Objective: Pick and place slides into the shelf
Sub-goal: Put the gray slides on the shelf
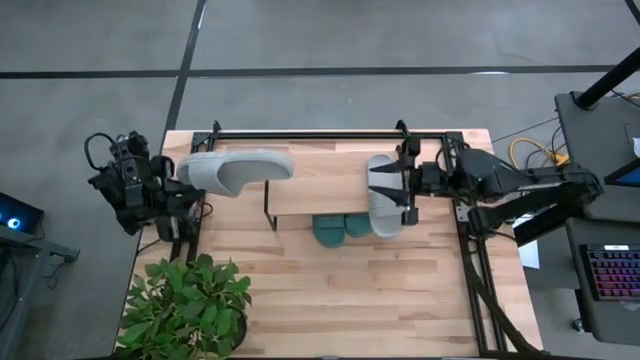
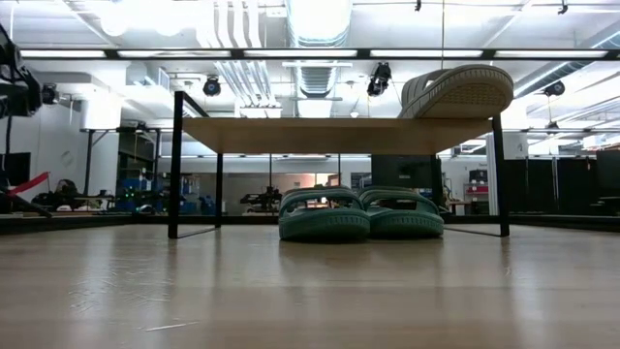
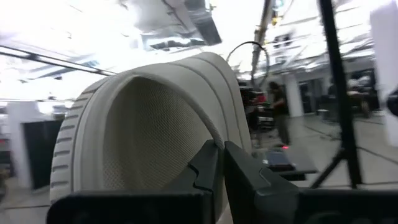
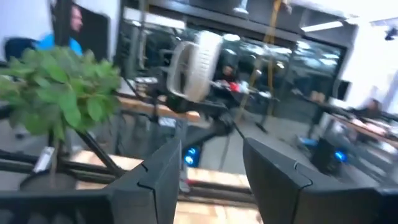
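Observation:
My left gripper [image 1: 185,180] is shut on one pale grey slide [image 1: 240,170] above the left end of the shelf [image 1: 320,185]. The left wrist view shows its ribbed sole [image 3: 143,124]. The right wrist view shows this slide [image 4: 196,65] farther off. The second grey slide [image 1: 383,200] rests tilted on the shelf's top board [image 2: 329,136] at its right end, sole [image 2: 460,92] toward the low camera. My right gripper [image 1: 408,185] is open beside that slide, with nothing between its fingers [image 4: 208,168]. Two teal slides [image 2: 358,213] sit side by side on the table under the shelf. My left gripper pinches the pale grey slide between its two fingers [image 3: 211,168] at the slide's left end [image 1: 200,172], coming level from the table's left. The slide is lifted clear and reaches out to the right over the shelf's left end.
A potted plant [image 1: 185,305] stands at the table's near left corner and shows in the right wrist view [image 4: 62,87]. Black frame rails [image 1: 300,133] run along the far and right edges. Bare table [image 1: 340,290] lies in front of the shelf. A person [image 4: 68,25] is in the room behind.

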You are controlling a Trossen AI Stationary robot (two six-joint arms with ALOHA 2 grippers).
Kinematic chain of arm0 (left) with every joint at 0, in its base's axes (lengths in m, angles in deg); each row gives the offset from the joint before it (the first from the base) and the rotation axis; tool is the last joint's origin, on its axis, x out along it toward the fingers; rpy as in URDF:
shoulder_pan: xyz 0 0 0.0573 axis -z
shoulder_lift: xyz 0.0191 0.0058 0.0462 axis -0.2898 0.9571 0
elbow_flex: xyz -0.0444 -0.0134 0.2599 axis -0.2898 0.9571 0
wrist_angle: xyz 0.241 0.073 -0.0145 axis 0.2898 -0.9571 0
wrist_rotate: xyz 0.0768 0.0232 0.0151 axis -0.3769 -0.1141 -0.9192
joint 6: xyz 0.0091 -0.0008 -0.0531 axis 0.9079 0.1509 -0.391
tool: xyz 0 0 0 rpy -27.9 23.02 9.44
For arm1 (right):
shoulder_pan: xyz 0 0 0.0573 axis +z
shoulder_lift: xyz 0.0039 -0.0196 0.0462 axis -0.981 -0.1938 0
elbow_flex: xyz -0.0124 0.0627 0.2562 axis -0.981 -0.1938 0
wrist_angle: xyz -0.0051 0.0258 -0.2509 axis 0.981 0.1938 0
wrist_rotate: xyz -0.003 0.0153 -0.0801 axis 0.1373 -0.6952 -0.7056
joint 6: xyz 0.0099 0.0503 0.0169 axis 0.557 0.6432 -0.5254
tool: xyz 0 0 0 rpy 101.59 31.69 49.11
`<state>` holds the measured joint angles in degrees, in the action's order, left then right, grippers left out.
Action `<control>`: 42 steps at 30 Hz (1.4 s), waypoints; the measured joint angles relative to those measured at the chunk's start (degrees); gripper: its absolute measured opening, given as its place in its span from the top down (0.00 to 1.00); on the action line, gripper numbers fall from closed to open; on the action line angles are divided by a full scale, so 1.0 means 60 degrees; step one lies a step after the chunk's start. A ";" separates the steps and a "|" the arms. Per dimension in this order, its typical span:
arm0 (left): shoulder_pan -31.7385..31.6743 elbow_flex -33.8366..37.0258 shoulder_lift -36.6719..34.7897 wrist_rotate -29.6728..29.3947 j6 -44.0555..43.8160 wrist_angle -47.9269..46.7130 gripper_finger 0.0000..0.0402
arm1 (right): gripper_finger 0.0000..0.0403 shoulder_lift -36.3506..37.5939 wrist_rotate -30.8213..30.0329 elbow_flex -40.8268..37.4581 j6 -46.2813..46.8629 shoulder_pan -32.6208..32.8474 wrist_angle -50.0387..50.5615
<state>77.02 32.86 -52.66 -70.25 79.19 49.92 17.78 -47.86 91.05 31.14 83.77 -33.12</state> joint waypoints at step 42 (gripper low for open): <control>-0.4162 -0.1344 0.2936 0.2230 0.0032 0.0313 1.00 | 0.59 -0.2578 0.0517 0.4797 -0.3009 -0.0055 0.3793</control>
<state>52.04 24.80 -35.04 -56.87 79.38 51.79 2.32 -44.76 119.83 13.08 83.44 -10.36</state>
